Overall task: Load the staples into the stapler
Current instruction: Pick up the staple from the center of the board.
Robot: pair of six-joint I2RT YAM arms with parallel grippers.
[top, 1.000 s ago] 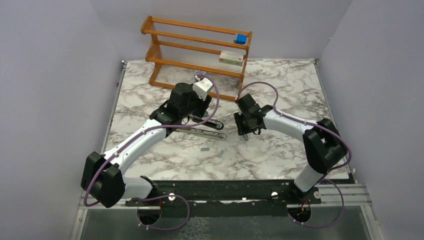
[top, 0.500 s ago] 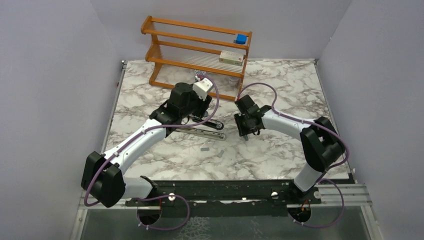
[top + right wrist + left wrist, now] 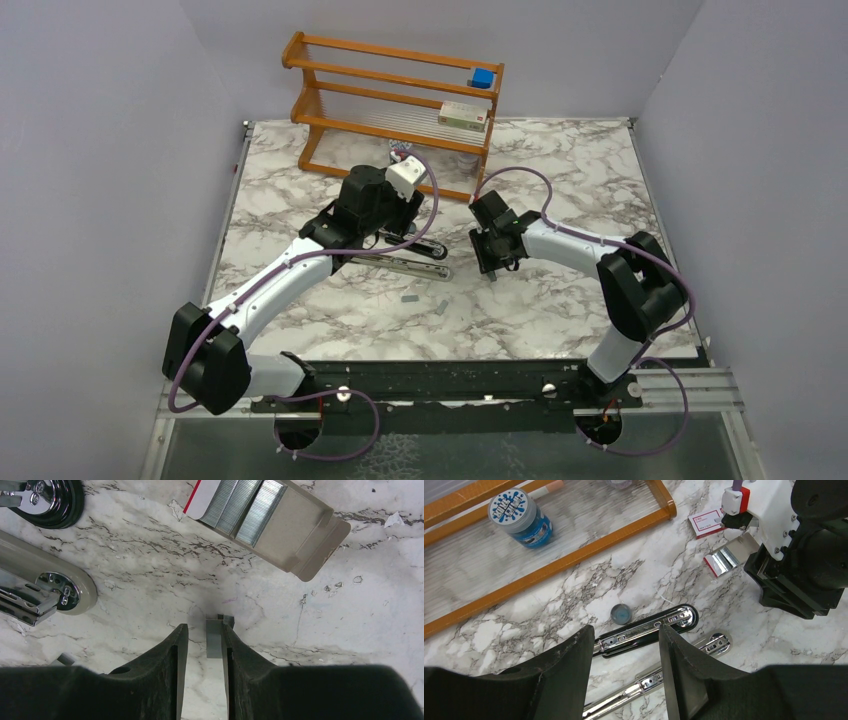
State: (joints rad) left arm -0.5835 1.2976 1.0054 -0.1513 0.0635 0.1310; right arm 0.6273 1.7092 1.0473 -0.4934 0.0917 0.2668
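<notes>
The stapler (image 3: 649, 628) lies swung open near the middle of the marble tabletop (image 3: 560, 320). Its black bar has the bright staple channel facing up, and its second, silvery bar lies just beside it on the near side, both pointing toward the right edge. The left pincer (image 3: 625, 632) hangs right over the stapler's hinge half. Its fingers (image 3: 569, 675) stand apart and both bars cross the gap beneath them. I cannot tell whether those fingers press on the stapler or pinch it.

The right pincer (image 3: 202, 630) is down at the tabletop just right of the stapler's free ends. It is open, and its fingers straddle one short strip of staples (image 3: 214, 641). That strip lies flat on the marble against the inner face of one finger, with a clear gap to the other — nothing is clamped.

More staples (image 3: 245, 507) sit in tidy rows in an open cardboard tray (image 3: 305, 535), just beyond the right pincer toward the far edge. A small red-and-white box (image 3: 706, 522) lies close behind the tray. Two loose strips (image 3: 408, 297) lie apart from each other on the marble, on the near side of the stapler.

A small round blue-grey cap (image 3: 621, 613) rests just beyond the black bar. A wooden rack (image 3: 400, 52) stands along the far edge, holding a blue jar (image 3: 521, 517) with a splashed white-and-blue lid on its bottom shelf. Higher up — at the rack's right end — are a blue block (image 3: 483, 78) and a pale carton (image 3: 462, 116).
</notes>
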